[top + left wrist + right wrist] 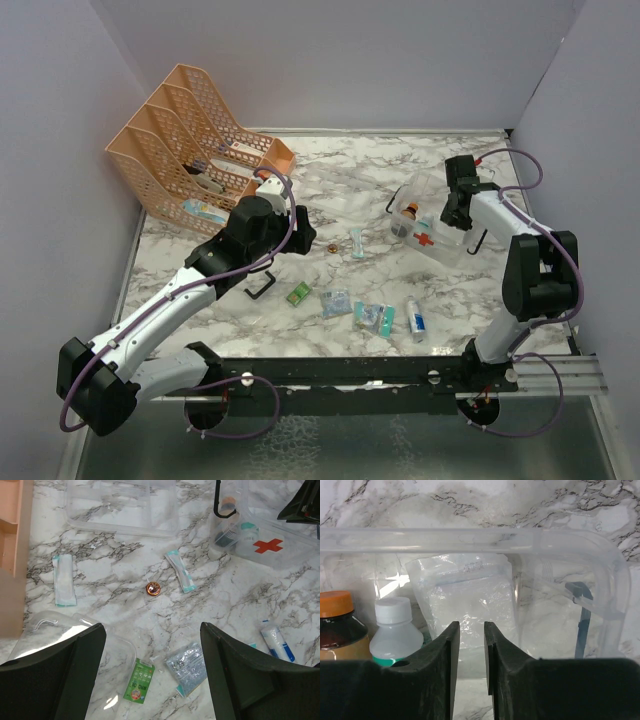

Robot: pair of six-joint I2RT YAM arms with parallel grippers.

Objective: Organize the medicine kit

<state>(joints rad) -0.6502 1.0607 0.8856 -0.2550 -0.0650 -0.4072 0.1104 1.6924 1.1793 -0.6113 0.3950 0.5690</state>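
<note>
Nearest the right wrist lens: the right gripper (472,630), jaws drawn almost together with only a slit between, poised just inside the rim of the kit (470,537), itself on the right side of the table (330,170). Cannot tell whether pinching the clear packet (465,595) inside the kit or merely hanging over it. Probably the stowing of that packet as the step in hand. To do it well: lower until laying the packet against the far wall, part the jaws only a little, then lift straight out past the rim. Keep away from the brown bottle (335,625) and the white-capped bottle (395,630) just to the left, likely easy to knock. Over the middle of the table, the left gripper (152,645), spread wide and holding nothing, above loose items: sachet (139,681), silver pack (187,667), tin (153,588), tube (275,641). Take the sachet as the likely next pick; centre over it, turn the wrist to close across its narrow side, press lightly to the marble, given the probable slipperiness of flat packs. Avoid crossing toward the kit before withdrawing the right arm.
</note>
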